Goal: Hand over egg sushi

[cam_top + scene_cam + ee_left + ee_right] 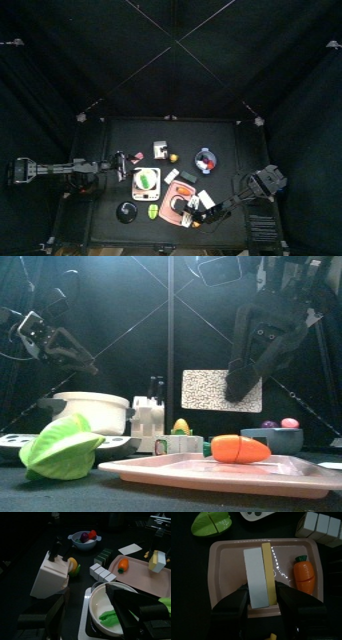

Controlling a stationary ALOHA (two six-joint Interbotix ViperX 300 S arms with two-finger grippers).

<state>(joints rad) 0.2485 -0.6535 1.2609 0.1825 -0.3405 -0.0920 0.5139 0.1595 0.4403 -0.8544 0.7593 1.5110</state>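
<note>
The egg sushi, a white rice block with a yellow egg strip down one side, sits between the jaws of my right gripper, which is shut on it. It hangs over the pink tray, beside the orange carrot. In the left wrist view the egg sushi shows lifted off the tray. From above, the right gripper is at the tray's right side. My left gripper is open and holds nothing, over the white pot at the table's left.
A white knife block stands beside the pot. A blue bowl of fruit sits at the back. White cubes and a green leaf lie just off the tray. The egg sushi's rice side looks speckled.
</note>
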